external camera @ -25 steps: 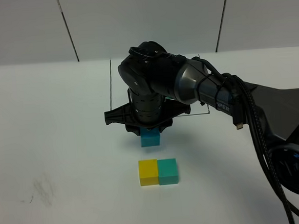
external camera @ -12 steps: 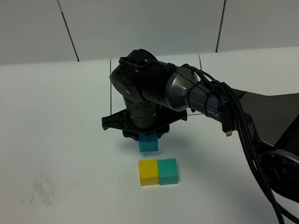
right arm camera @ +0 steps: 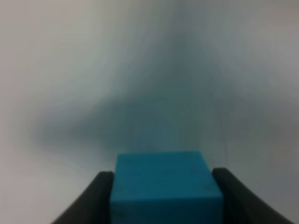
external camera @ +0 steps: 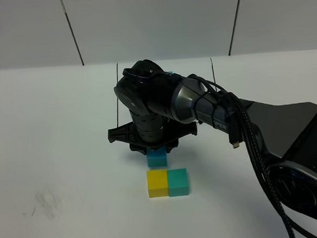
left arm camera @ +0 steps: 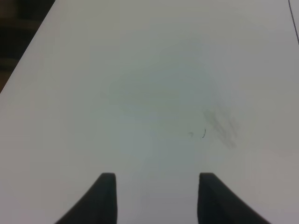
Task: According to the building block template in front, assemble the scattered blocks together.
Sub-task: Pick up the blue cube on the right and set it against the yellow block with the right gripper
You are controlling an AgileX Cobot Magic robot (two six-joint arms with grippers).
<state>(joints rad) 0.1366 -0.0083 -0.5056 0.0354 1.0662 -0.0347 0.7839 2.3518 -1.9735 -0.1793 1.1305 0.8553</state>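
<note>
Right wrist view has the right pincer (right arm camera: 161, 186) clamped on the sky-blue matte cube (right arm camera: 164, 182); lowered crooked, it could nudge the yellow cube (external camera: 157, 183) just below.

This looks like a robotics lab test bench: a plain white tabletop (external camera: 50, 132) backed by bare white wall panels (external camera: 151, 21) with dark seams, a black robot arm (external camera: 212, 110) trailing cables, and three coloured cubes.
</note>
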